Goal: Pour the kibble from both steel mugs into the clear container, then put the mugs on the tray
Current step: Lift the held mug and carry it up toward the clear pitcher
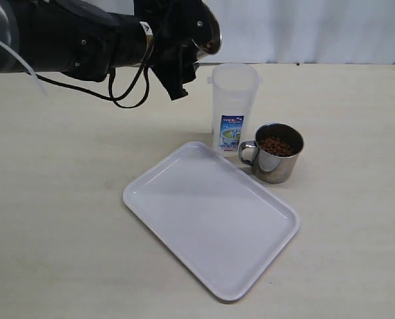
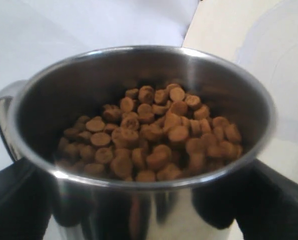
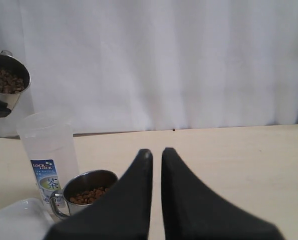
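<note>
My left gripper (image 1: pixel 184 46) is shut on a steel mug (image 1: pixel 209 34), held in the air just above and left of the clear container (image 1: pixel 234 106). In the left wrist view that mug (image 2: pixel 138 205) is full of kibble (image 2: pixel 154 135), with a black finger (image 2: pixel 16 200) on each side of it. The second steel mug (image 1: pixel 275 154) stands on the table right of the container, with kibble (image 1: pixel 277 145) inside. The white tray (image 1: pixel 210 216) lies in front of both with nothing on it. My right gripper (image 3: pixel 156 152) is shut on nothing, back from the second mug (image 3: pixel 88 192); the exterior view does not show it.
The container (image 3: pixel 46 145) looks to have nothing in it and bears a blue-and-white label. A white curtain (image 3: pixel 164 60) hangs behind the table's far edge. The left arm's black cable (image 1: pixel 117 90) dangles over the table at the back left.
</note>
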{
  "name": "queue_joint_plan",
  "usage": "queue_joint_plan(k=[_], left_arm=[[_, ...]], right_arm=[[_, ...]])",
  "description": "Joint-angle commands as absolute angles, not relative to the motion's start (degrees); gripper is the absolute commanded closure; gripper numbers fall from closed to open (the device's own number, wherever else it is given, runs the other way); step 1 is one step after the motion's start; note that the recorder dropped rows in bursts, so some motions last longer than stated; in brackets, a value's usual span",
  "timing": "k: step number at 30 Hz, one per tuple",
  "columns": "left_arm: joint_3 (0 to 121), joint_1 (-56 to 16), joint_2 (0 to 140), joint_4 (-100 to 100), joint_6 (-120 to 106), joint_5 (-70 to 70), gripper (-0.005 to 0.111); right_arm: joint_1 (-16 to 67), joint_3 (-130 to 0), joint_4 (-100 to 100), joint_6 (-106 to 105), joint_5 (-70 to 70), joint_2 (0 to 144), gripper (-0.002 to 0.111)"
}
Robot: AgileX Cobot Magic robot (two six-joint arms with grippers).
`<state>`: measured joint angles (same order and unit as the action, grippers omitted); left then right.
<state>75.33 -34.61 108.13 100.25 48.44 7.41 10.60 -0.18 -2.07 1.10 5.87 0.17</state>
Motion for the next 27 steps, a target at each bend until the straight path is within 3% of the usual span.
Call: queue_joint_plan(k=[1, 27], left_arm=[[76.41, -35.14, 107.65, 99.95, 46.48, 8.98, 0.107], [78.05, -38.66, 110.33, 99.95, 40.42, 17.04, 0.107]], right_arm=[[10.81, 0.0, -2.18, 0.56, 5.82, 0.0, 0.103], [10.81, 0.0, -2.18, 0.56, 5.82, 0.0, 0.103]])
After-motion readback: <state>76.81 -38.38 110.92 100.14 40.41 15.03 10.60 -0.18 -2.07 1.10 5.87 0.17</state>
